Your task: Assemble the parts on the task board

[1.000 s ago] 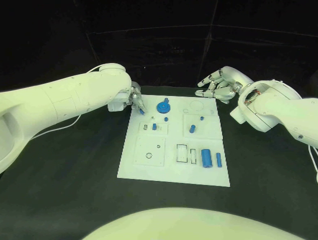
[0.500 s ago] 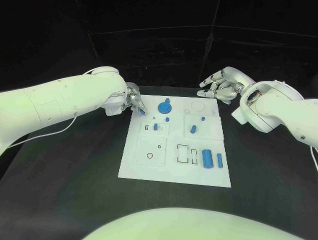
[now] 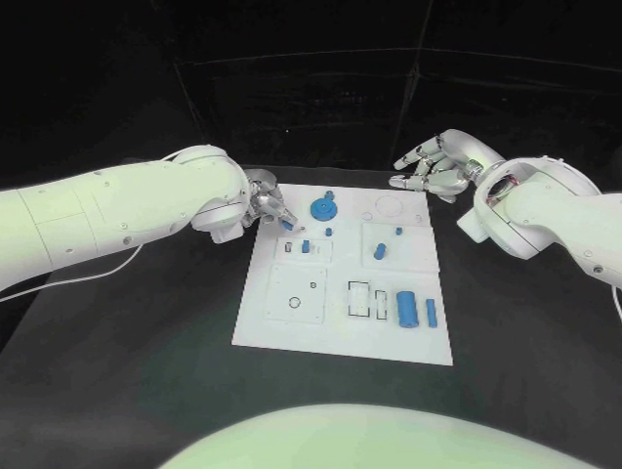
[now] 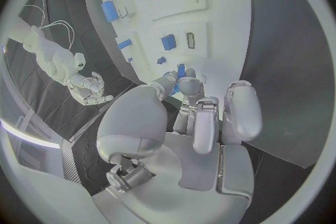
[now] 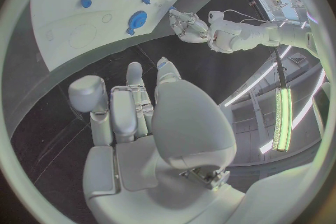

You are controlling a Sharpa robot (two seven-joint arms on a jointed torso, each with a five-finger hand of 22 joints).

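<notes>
Black table [image 3: 142, 332], white task board [image 3: 342, 337] at centre, blue parts [image 3: 405, 308] lying across it. Left hand [image 3: 266, 205] at the board's far left corner, pinching a small blue part [image 4: 181, 71] in its fingertips. Right hand [image 3: 437, 166] off the far right corner, fingers apart, holding nothing.

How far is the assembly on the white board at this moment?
It looks like an early stage. On the task board, a blue disc seems seated near the far edge. In hand: the left hand pinches a small blue part over the board's far left corner. Left: two blue cylinders and some small blue pieces lie loose. The right hand hovers empty.
</notes>
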